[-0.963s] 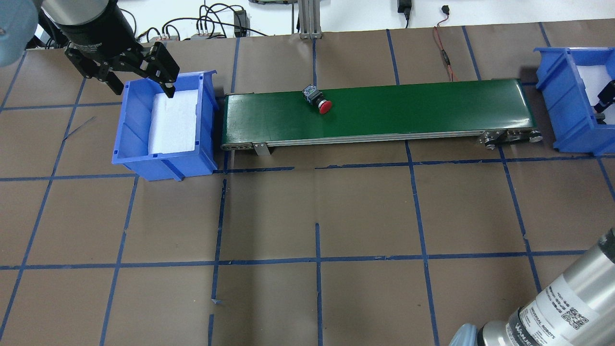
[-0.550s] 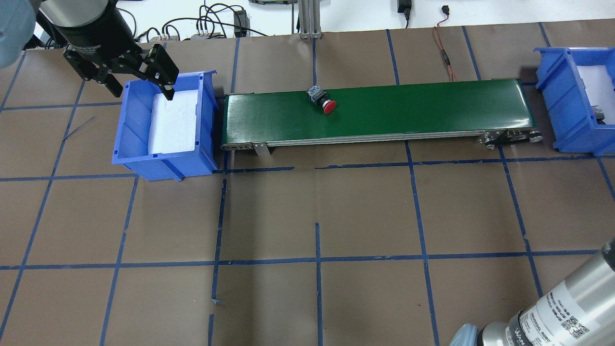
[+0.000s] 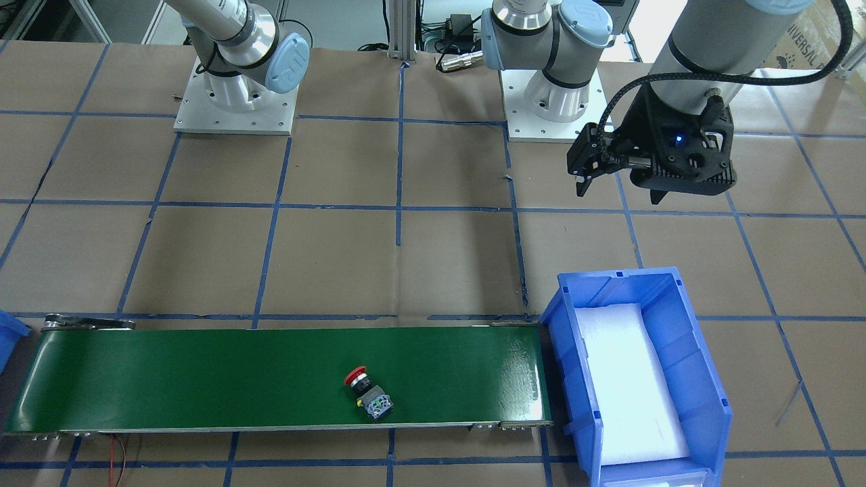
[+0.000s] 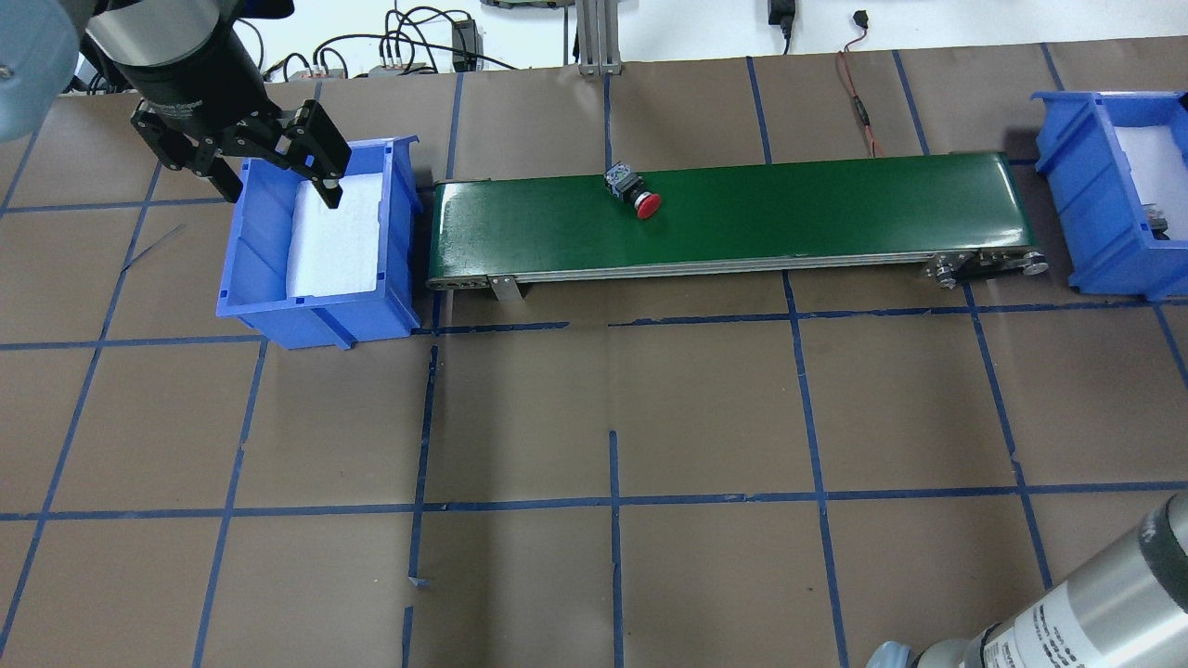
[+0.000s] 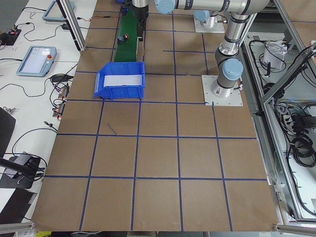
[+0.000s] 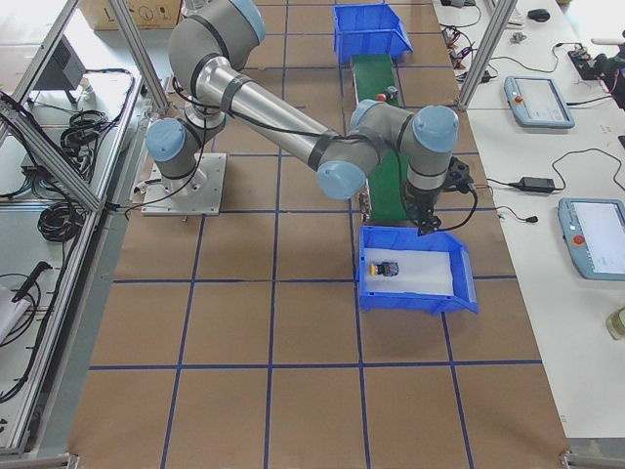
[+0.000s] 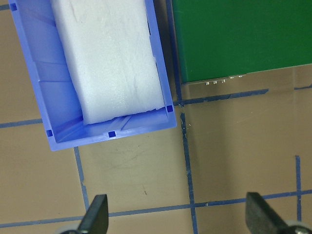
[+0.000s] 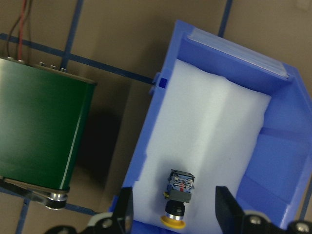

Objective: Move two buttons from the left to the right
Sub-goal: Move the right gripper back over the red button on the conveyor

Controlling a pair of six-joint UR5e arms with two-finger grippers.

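Observation:
The red-capped button [image 4: 639,197] lies on its side on the green conveyor belt [image 4: 789,213], left of its middle; it also shows in the front view [image 3: 365,389]. The yellow-capped button [image 8: 176,204] lies on white foam in the right blue bin [image 8: 292,146], also seen in the right side view [image 6: 384,267]. My left gripper [image 4: 278,186] is open and empty, held high in front of the left blue bin [image 4: 316,306]. My right gripper [image 8: 174,219] is open above the yellow button, not touching it.
The left bin holds only a white foam pad [image 7: 107,53]. The conveyor runs between the two bins. Cables [image 4: 858,102] lie behind the belt. My right arm's forearm [image 4: 1067,603] crosses the lower right corner of the overhead view.
The red button has moved rightward along the belt. My right gripper's tip has left the overhead view at the right edge. My left gripper has barely shifted.

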